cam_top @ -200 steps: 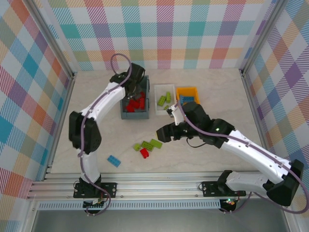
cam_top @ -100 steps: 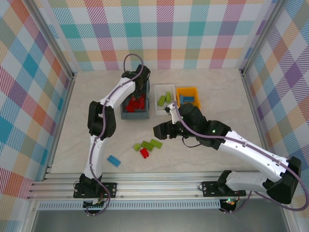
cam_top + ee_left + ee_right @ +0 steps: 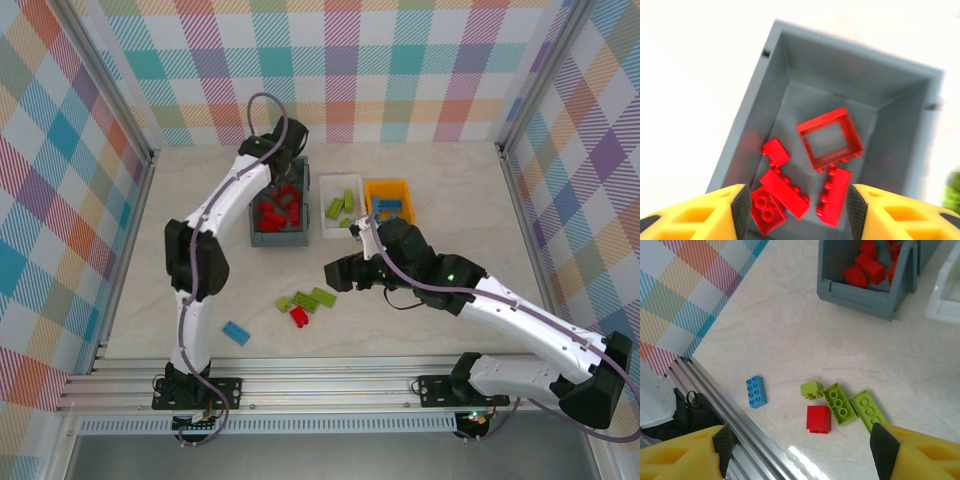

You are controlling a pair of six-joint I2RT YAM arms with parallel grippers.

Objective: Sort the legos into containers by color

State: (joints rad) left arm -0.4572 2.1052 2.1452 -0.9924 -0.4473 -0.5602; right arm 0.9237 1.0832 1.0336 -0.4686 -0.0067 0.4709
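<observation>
My left gripper (image 3: 286, 170) hangs open over the grey-blue container (image 3: 278, 239); nothing is between its fingers. Below it, in the left wrist view, that container (image 3: 755, 125) holds several red legos: an open frame (image 3: 830, 137) and solid bricks (image 3: 785, 192). My right gripper (image 3: 333, 274) is open above the loose legos on the table: a red one (image 3: 818, 418), three lime green ones (image 3: 840, 403) and a blue one (image 3: 756, 391). The white container (image 3: 341, 180) holds green legos, and the orange-yellow container (image 3: 388, 184) holds blue ones.
The three containers stand in a row at mid-table, grey-blue on the left. An aluminium rail (image 3: 740, 430) runs along the table's near edge, just beyond the blue lego. Plaid walls close in the back and both sides.
My left gripper has opened over the grey-blue container and its arm has swung about. The right gripper has shifted only slightly above the loose legos.
</observation>
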